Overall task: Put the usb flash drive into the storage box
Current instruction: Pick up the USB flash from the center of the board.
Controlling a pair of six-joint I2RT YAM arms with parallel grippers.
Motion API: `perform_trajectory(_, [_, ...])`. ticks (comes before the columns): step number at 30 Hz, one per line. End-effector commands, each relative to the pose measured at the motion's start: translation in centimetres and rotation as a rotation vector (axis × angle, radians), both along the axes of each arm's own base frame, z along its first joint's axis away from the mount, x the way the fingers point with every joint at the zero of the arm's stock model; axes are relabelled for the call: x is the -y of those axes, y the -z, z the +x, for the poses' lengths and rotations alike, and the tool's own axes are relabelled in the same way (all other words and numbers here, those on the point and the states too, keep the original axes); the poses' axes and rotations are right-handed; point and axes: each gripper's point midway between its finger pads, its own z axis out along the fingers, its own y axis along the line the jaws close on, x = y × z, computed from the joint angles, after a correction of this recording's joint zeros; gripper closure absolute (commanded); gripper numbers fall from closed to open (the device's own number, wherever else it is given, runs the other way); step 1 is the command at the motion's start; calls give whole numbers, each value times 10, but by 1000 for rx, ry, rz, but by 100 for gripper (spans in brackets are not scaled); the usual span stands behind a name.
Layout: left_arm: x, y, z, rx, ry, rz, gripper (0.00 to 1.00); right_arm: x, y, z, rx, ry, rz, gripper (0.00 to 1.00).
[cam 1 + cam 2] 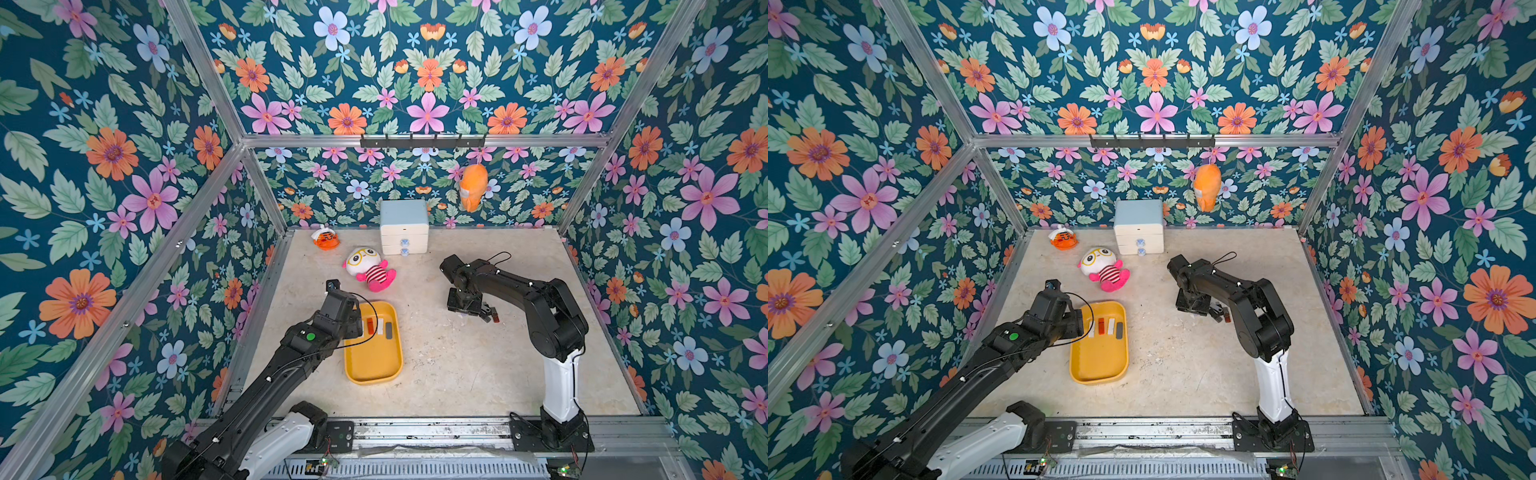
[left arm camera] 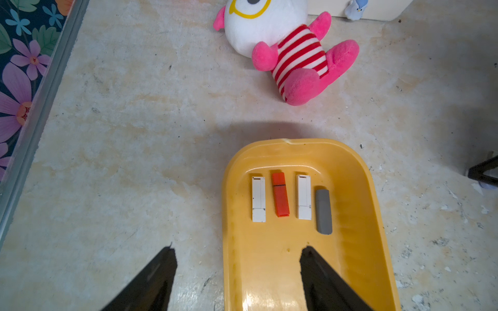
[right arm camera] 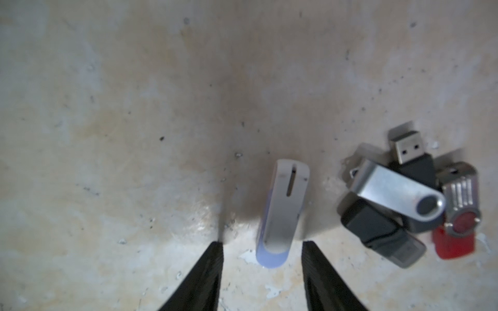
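The yellow storage box (image 1: 374,365) lies on the table at front left. In its far end lie several flash drives in a row: two white, an orange one (image 2: 280,195) and a grey one (image 2: 323,211). My left gripper (image 2: 238,249) is open above the box's left rim (image 2: 227,204), one finger over the table and one over the box floor. My right gripper (image 3: 262,243) is open and points down at a silver and lilac usb flash drive (image 3: 283,204) lying on the table. The drive's near end sits between the fingertips, touching neither. A small pile of drives (image 3: 398,194) lies beside it.
A pink and white plush doll (image 1: 370,270) lies behind the box. A white two-drawer chest (image 1: 404,226) and an orange toy (image 1: 325,240) stand by the back wall. An orange plush (image 1: 472,187) hangs from a hook rack (image 1: 423,141). A metal frame rail (image 2: 35,107) borders the table's left side.
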Motion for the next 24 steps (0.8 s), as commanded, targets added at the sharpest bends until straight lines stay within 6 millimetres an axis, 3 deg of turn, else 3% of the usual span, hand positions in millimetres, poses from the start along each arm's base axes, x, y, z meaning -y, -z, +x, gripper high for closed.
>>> perform_trajectory(1, [2, -1, 2, 8, 12, -3, 22, 8, 3, 0, -14, 30, -21, 50])
perform_trajectory(5, [3, 0, 3, 4, 14, -3, 22, 8, 8, 1, -24, 28, -16, 56])
perform_trajectory(15, [3, 1, 3, 0, 15, -3, 22, 8, 6, 1, -7, 19, 3, 87])
perform_trajectory(21, [3, -2, 3, 8, 13, -7, 22, -8, -24, -5, 55, -42, 61, 92])
perform_trajectory(24, [-3, -5, 3, 19, -11, 5, 22, -33, -54, -20, 108, -121, 117, 92])
